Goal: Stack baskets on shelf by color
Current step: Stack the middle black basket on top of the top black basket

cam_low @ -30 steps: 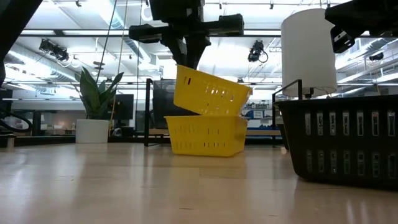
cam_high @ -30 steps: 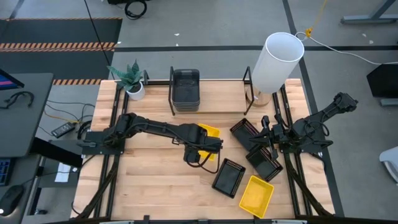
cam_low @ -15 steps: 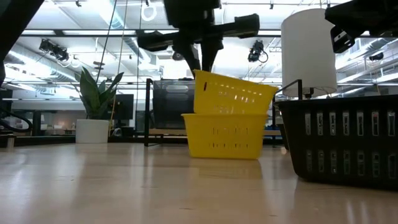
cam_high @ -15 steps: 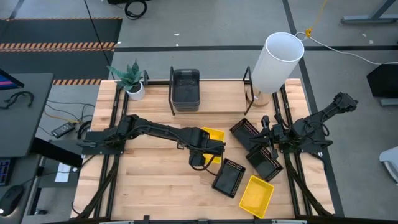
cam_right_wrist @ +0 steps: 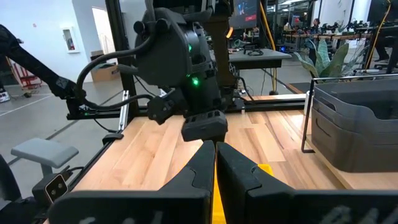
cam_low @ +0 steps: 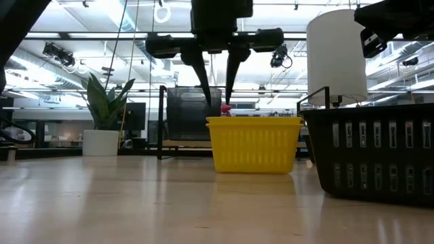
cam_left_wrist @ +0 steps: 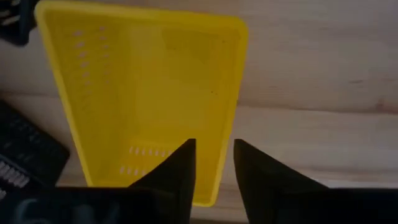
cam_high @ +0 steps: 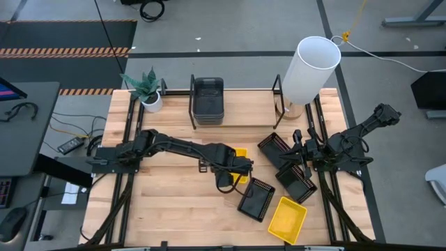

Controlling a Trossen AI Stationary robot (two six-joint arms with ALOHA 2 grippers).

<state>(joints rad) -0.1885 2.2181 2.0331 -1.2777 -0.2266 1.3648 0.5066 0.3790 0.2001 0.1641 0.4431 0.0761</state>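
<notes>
Two yellow baskets (cam_low: 254,144) sit nested and level on the table's middle, seen from above in the left wrist view as the yellow stack (cam_left_wrist: 149,93). My left gripper (cam_low: 217,100) hangs open just over the stack's end, its fingers astride the rim line without touching it; from overhead the left gripper (cam_high: 228,176) covers part of the stack (cam_high: 240,153). A third yellow basket (cam_high: 287,218) lies near the near edge. Three black baskets (cam_high: 256,197) lie to the right. Grey baskets (cam_high: 208,101) rest on the shelf (cam_high: 244,111). My right gripper (cam_high: 301,166) waits shut over the black baskets.
A tall white cylinder (cam_high: 310,68) stands at the shelf's right end and a potted plant (cam_high: 148,90) at its left. One black basket (cam_low: 369,152) fills the low view's right. Bare wood lies along the table's near left (cam_high: 174,209).
My left gripper carried a tilted yellow basket toward the table's right and down. The basket settled level inside the other yellow basket, which slid a little rightward. The fingers then opened, let go and hung just above the rim.
</notes>
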